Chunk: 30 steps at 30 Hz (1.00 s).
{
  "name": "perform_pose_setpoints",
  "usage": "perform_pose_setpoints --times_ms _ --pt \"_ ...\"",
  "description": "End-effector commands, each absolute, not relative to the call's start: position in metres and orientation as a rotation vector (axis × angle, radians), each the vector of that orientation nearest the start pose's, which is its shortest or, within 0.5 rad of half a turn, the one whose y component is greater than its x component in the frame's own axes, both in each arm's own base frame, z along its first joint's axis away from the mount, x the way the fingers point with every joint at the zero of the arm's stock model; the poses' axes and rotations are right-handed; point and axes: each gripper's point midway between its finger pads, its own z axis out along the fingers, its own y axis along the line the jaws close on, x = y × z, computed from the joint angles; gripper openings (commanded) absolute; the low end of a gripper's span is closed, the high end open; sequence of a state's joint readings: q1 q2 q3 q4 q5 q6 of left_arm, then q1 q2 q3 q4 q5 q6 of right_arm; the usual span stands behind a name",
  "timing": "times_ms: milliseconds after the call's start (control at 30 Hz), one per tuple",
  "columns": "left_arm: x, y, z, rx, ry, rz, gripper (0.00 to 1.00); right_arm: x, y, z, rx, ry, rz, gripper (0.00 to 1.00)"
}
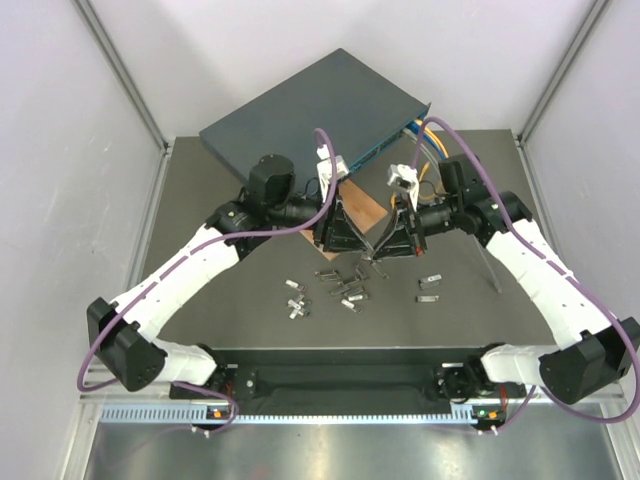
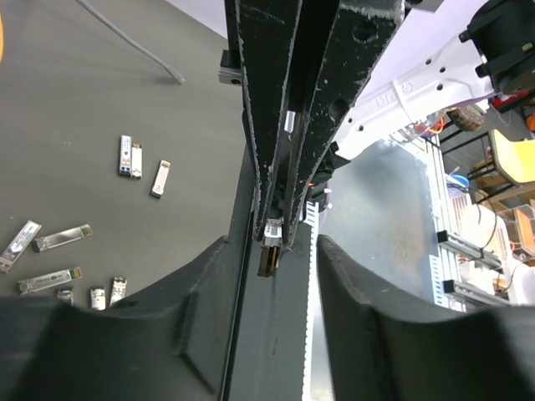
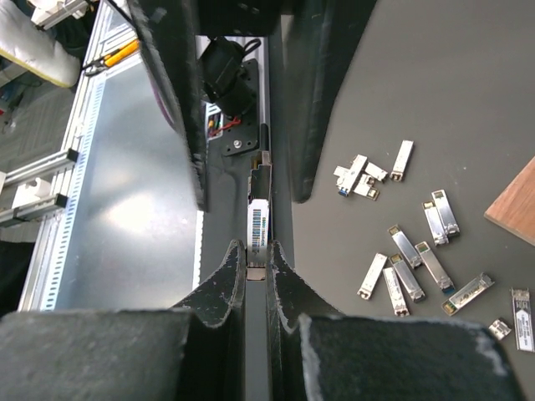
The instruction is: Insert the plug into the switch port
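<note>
The switch (image 1: 320, 115) is a flat dark blue-grey box at the back of the table, its narrow front face turned to the right front; it shows only in the top view. My right gripper (image 3: 256, 251) is shut on the plug (image 3: 260, 225), a small silver module with a barcode label, held above the table's middle. My left gripper (image 2: 273, 251) is open, and its wide jaws stand on either side of the plug's far end (image 2: 269, 255) without touching it. The two grippers meet tip to tip (image 1: 365, 252) in front of the switch.
A thin brown board (image 1: 362, 210) lies under the grippers. Several loose silver modules (image 1: 340, 285) lie on the dark mat, with three more to the right (image 1: 428, 290). Orange and blue cables (image 1: 425, 150) run at the switch's right corner. A grey cable (image 2: 134, 46) crosses the mat.
</note>
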<state>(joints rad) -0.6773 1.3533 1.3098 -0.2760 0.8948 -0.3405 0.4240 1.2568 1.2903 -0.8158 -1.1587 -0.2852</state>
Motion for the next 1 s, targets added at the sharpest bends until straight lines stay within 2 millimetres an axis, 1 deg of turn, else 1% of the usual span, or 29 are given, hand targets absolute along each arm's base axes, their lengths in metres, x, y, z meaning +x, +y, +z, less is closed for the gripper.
perform_pose_setpoints --times_ms 0,33,100,133,200,233,267,300,333,367,400,433,467,500,533,567,667,700,733,767,800,833,867,900,933,967 --pt "0.191 -0.345 0.333 1.015 1.751 -1.501 0.43 0.177 0.258 0.316 -1.278 1.648 1.393 0.0" --pt "0.192 -0.345 0.333 1.014 1.751 -1.5 0.28 0.178 0.258 0.317 -1.278 1.645 1.392 0.0" --pt "0.192 -0.345 0.333 1.006 1.752 -1.5 0.08 0.178 0.259 0.317 -1.278 1.65 1.384 0.0" --pt "0.193 -0.345 0.333 0.993 1.756 -1.494 0.0 0.182 0.258 0.316 -1.275 1.655 1.352 0.14" --pt "0.2 -0.344 0.341 0.923 1.765 -1.51 0.0 0.189 0.257 0.315 -1.262 1.674 1.294 0.4" --pt "0.204 -0.342 0.347 0.881 1.762 -1.532 0.0 0.194 0.255 0.316 -1.25 1.682 1.249 0.63" --pt "0.214 -0.336 0.349 0.76 1.821 -1.585 0.0 0.205 0.251 0.313 -1.223 1.716 1.159 0.68" --pt "0.221 -0.333 0.358 0.711 1.804 -1.6 0.0 0.21 0.247 0.313 -1.21 1.723 1.115 0.73" --pt "0.227 -0.33 0.359 0.653 1.828 -1.611 0.0 0.214 0.244 0.316 -1.208 1.712 1.062 0.83" --pt "0.236 -0.324 0.362 0.559 1.865 -1.633 0.0 0.223 0.238 0.324 -1.192 1.677 0.949 0.91" --pt "0.24 -0.323 0.366 0.525 1.863 -1.636 0.0 0.228 0.235 0.327 -1.175 1.659 0.898 0.94" --pt "0.244 -0.322 0.367 0.485 1.874 -1.63 0.0 0.232 0.231 0.331 -1.172 1.629 0.843 0.95" --pt "0.252 -0.32 0.371 0.417 1.887 -1.626 0.0 0.233 0.224 0.341 -1.155 1.59 0.766 0.94" --pt "0.254 -0.319 0.373 0.387 1.886 -1.63 0.0 0.237 0.224 0.346 -1.151 1.554 0.731 0.92" --pt "0.257 -0.318 0.375 0.359 1.887 -1.635 0.0 0.24 0.219 0.35 -1.136 1.544 0.681 0.87" --pt "0.26 -0.319 0.379 0.319 1.89 -1.642 0.0 0.243 0.218 0.352 -1.13 1.541 0.661 0.86" --pt "0.264 -0.32 0.38 0.257 1.911 -1.66 0.0 0.246 0.216 0.356 -1.147 1.5 0.585 0.78" --pt "0.267 -0.32 0.38 0.23 1.915 -1.655 0.0 0.242 0.222 0.358 -1.172 1.476 0.573 0.75" --pt "0.269 -0.32 0.38 0.211 1.921 -1.656 0.0 0.242 0.224 0.361 -1.19 1.45 0.541 0.72" --pt "0.269 -0.32 0.383 0.185 1.925 -1.672 0.0 0.243 0.223 0.364 -1.189 1.441 0.503 0.7" --pt "0.269 -0.321 0.383 0.171 1.931 -1.678 0.0 0.239 0.23 0.363 -1.218 1.423 0.504 0.7" --pt "0.27 -0.321 0.383 0.161 1.935 -1.685 0.0 0.239 0.232 0.366 -1.231 1.41 0.49 0.68" --pt "0.27 -0.322 0.385 0.158 1.934 -1.696 0.0 0.243 0.233 0.365 -1.226 1.418 0.472 0.68" --pt "0.27 -0.323 0.39 0.165 1.909 -1.701 0.0 0.242 0.236 0.365 -1.233 1.416 0.47 0.68" --pt "0.272 -0.323 0.39 0.164 1.907 -1.704 0.0 0.244 0.237 0.366 -1.233 1.415 0.458 0.67" --pt "0.271 -0.324 0.393 0.168 1.901 -1.706 0.0 0.249 0.238 0.368 -1.221 1.413 0.438 0.66"
